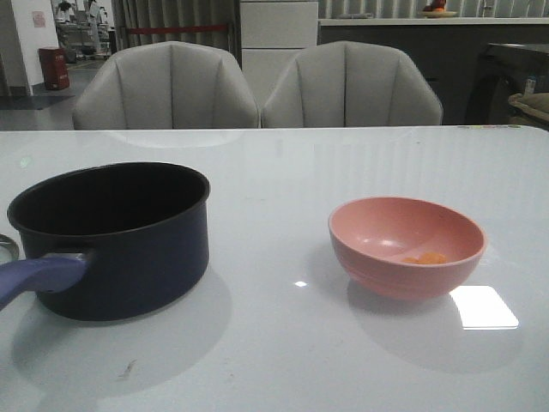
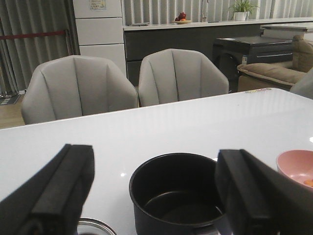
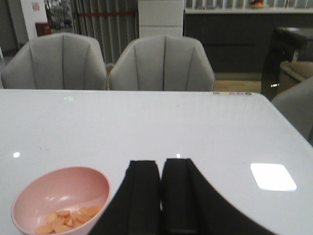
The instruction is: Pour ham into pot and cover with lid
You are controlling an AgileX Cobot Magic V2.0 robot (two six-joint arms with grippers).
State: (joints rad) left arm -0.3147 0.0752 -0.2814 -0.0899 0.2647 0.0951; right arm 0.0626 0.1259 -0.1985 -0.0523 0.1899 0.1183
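You have the ham lying as small flat orange-pink slices in the bottom of the pink bowl, which stands on the table to the right, well apart from the pot. The pot stands to the left, empty, with its handle turned toward the robot. Of the lid you see only a shiny rim at the left edge of the front view, just beside the pot.

Your left pincer is released, the two fingers wide apart, hovering near the pot. Your right pincer is clenched on nothing, the fingers pressed together, near the bowl.

The slices are probably light and loose, so do not pick them one by one; I would take the bowl. It looks smooth and stiff, maybe slippery, so you should pinch its rim firmly on the near side and tilt slowly. The lid seems fragile; hold it by the knob, which is not visible now.
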